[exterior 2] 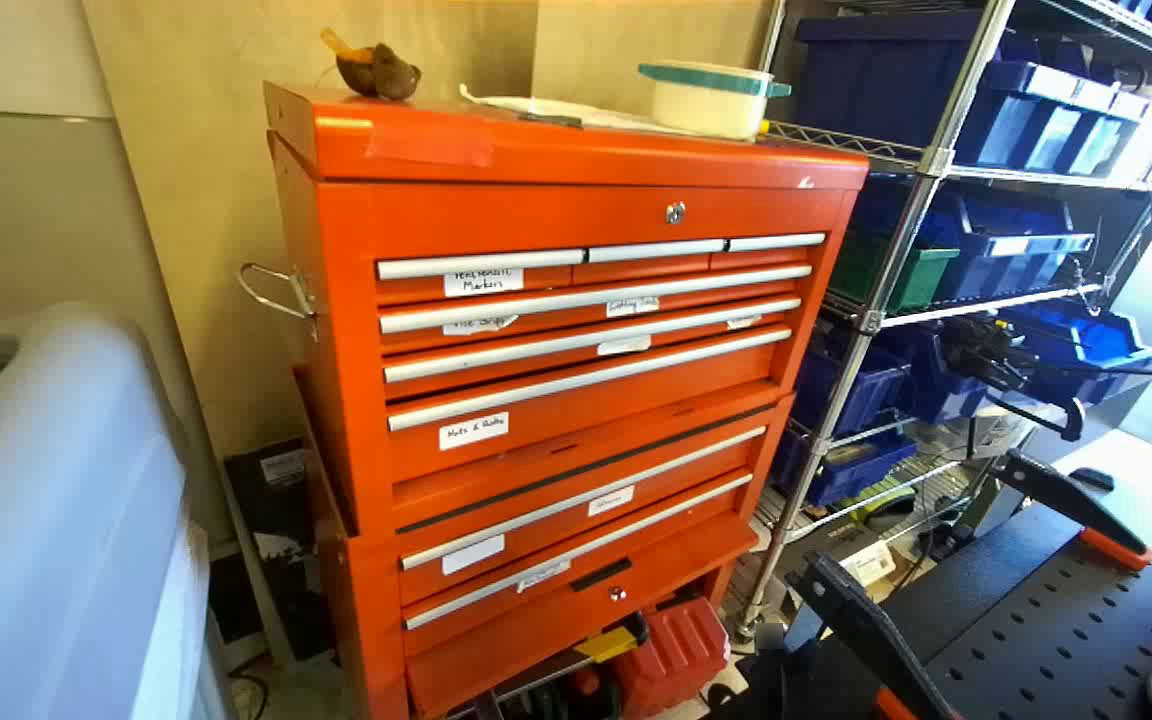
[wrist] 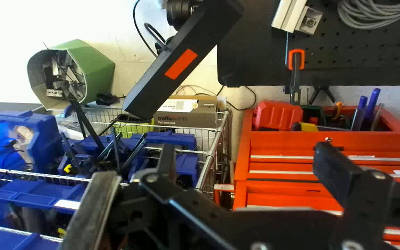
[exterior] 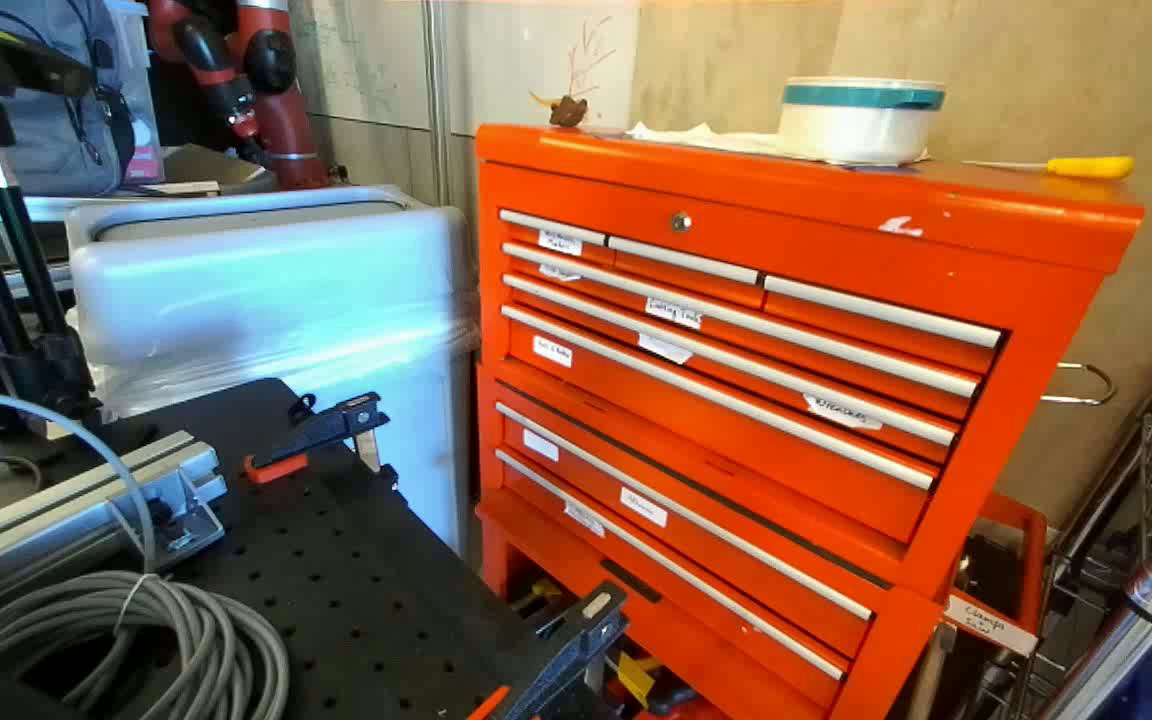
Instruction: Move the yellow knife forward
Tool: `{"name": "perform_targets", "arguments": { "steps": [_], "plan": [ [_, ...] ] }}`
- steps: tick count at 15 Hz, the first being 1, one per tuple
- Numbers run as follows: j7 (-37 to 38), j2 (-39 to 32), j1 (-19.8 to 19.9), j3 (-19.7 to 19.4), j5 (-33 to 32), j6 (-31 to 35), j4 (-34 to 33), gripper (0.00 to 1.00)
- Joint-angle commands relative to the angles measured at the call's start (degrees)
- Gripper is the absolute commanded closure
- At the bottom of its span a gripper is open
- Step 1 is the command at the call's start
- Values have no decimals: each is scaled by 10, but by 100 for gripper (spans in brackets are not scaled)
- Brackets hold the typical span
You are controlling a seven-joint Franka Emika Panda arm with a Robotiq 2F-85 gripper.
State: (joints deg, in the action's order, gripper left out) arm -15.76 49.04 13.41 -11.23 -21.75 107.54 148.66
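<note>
Checking in an exterior view, I found the small, slim yellow knife (exterior: pixel 1091 167) on the flat top of an orange-red metal tool chest (exterior: pixel 796 230), which served as my bench. It lay toward the end on the frame's right, near a round white tub with a teal rim (exterior: pixel 861 128), with a gap showing between. Its long axis ran roughly side to side along the bench: bright handle outward, thin blade pointing at the tub. The low angle hid how square it lay to the front edge.

In an exterior view, a dark brown lump with an orange tip (exterior 2: pixel 376 72) sat at the left end, and only a fleck of yellow showed at the tub's outline; I took it for the knife's handle. My arm appeared in neither exterior view.

In the wrist view the scene stood upside down, the bench at the right, blue plastic bins (wrist: pixel 19 121) at the left. The jaws were spread wide and held nothing. The knife was out of that frame, so I judged its bearing: with the chest inverted, its top lay past the lower edge, and the knife, at the bins' end, off that way. I reckoned the lone arm's coming move hung on that bearing, then on setting the jaws across the handle's long axis.
</note>
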Motion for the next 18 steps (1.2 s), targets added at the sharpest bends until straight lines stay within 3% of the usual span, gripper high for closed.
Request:
{"name": "perform_targets", "arguments": {
  "steps": [1, 12, 18],
  "plan": [
    [6, 1, -11, -7, -6, -4, -3, 0],
    [6, 1, -11, -7, -6, -4, -4, 0],
    [90, -84, 1, -6, 1, 40, 1, 0]
  ]
}}
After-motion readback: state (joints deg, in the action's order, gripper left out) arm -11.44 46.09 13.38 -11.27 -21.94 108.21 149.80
